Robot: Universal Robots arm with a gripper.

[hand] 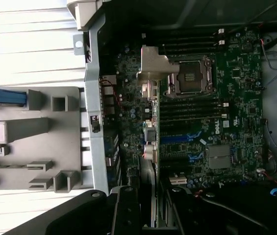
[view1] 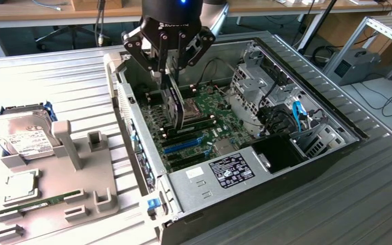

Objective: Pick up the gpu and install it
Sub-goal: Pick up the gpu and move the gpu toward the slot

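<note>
- The gpu point(view1: 175, 104) hangs upright on edge in the upper middle of the exterior view, inside the open computer case point(view1: 332, 120) and over the motherboard point(view1: 220, 109).
- It appears to be just above the board and not seated.
- Doing this step well, I judge, means keeping the card vertical and lining its lower edge up with the blue expansion slot point(view1: 182, 145).
- The silver bracket point(hand: 151, 63) should face the case's rear wall, and the card should stay clear of the CPU socket point(hand: 189, 76).
- The gripper point(view1: 168, 71) has its fingers point(view1: 190, 53) drawn partway in, clamped on the card's upper edge.
- The hard drive point(view1: 22, 135) lies on the parts tray at the exterior view's left, well apart.
</note>
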